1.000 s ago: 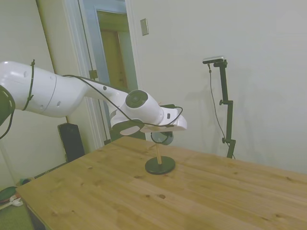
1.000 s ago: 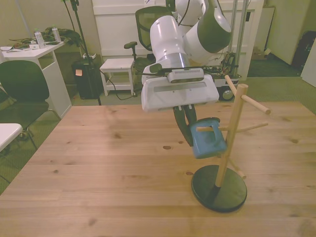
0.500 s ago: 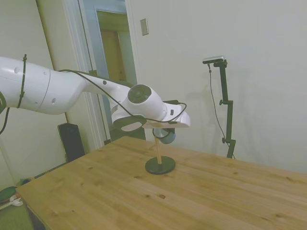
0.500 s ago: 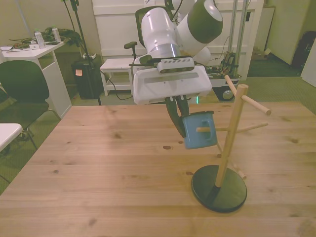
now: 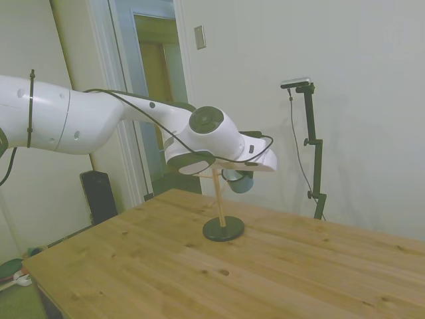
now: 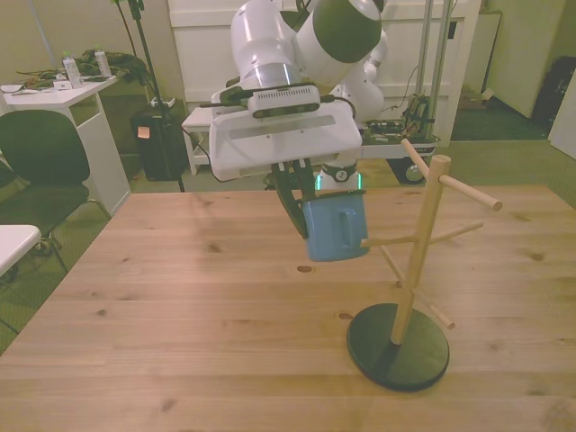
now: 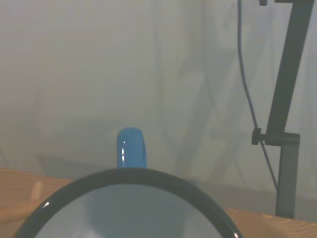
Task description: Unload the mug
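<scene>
Notably, no legible writing or brand mark appeared on any item. Gripper: clenched on the mug, which hung directly beneath it, above the table. Peg stand: just beside the gripper, toward the front view's right. Against the frame half a second earlier, the mug had come off its peg and sat higher, farther from the stand.

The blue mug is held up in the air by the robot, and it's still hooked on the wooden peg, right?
Not quite. The robot does hold the blue mug in the air, but the mug is off the peg. In the front view the peg's tip ends just beside the mug on the wooden stand, with the handle free.
</scene>
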Controlling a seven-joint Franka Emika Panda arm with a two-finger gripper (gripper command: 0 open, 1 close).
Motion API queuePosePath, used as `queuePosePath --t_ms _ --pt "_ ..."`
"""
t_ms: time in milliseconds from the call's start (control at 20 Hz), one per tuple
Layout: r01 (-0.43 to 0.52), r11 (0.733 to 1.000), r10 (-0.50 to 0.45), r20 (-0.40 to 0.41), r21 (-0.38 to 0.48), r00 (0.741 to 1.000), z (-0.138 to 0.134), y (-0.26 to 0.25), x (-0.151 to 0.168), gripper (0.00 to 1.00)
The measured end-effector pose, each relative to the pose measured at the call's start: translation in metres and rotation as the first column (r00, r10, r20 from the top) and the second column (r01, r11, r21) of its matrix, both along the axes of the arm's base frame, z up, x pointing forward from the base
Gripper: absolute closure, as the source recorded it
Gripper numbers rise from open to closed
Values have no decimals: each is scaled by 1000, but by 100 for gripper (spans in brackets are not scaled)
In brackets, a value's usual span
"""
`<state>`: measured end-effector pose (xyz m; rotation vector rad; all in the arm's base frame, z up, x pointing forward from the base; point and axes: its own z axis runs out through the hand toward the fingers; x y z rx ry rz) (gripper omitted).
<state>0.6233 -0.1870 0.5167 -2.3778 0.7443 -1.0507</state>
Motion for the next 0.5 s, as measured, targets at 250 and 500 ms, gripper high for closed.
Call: queuePosePath --t_ms 250,500 --pt "22 1000 -22 -13 15 1000 1 -22 -6 100" --pt "26 1000 -26 -49 14 998 -15 -30 -28 100"
